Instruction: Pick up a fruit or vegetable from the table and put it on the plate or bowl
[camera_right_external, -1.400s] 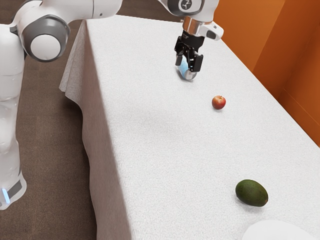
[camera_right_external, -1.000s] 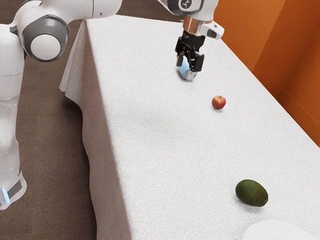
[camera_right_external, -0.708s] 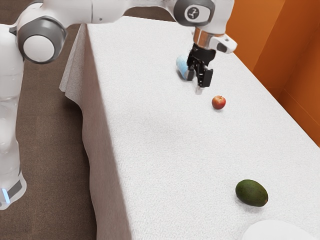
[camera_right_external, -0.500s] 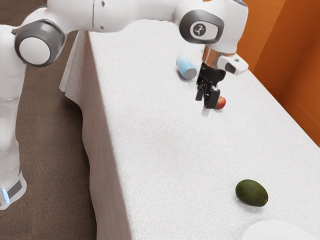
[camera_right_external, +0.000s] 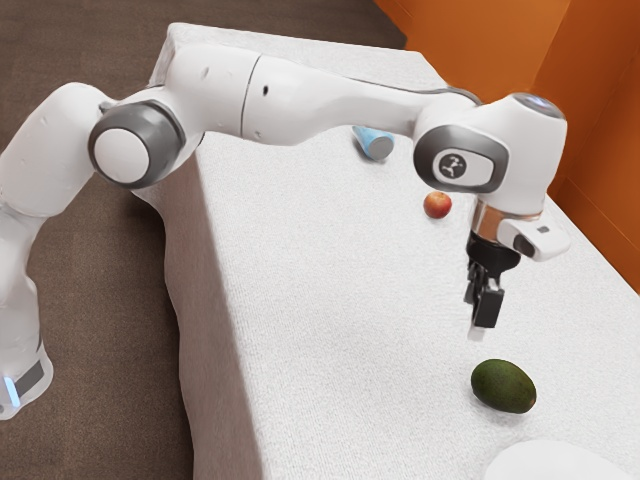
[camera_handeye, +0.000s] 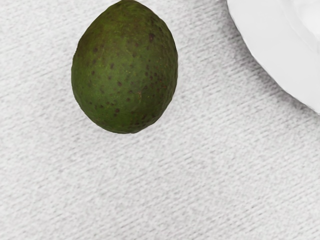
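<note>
Exterior view has the gripper (camera_right_external: 480, 318) hanging empty just above the avocado (camera_right_external: 503, 385), its opening unreadable edge-on, and it should centre across the fruit's narrow width before descending, the plate (camera_right_external: 550, 462) lying just beyond.

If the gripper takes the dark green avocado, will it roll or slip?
The dark green, egg-shaped avocado lies on its side on the white tablecloth, so a sideways push would probably roll it. Its speckled skin looks matte, likely not slippery, yet its curved sides may slide from a grip.
</note>
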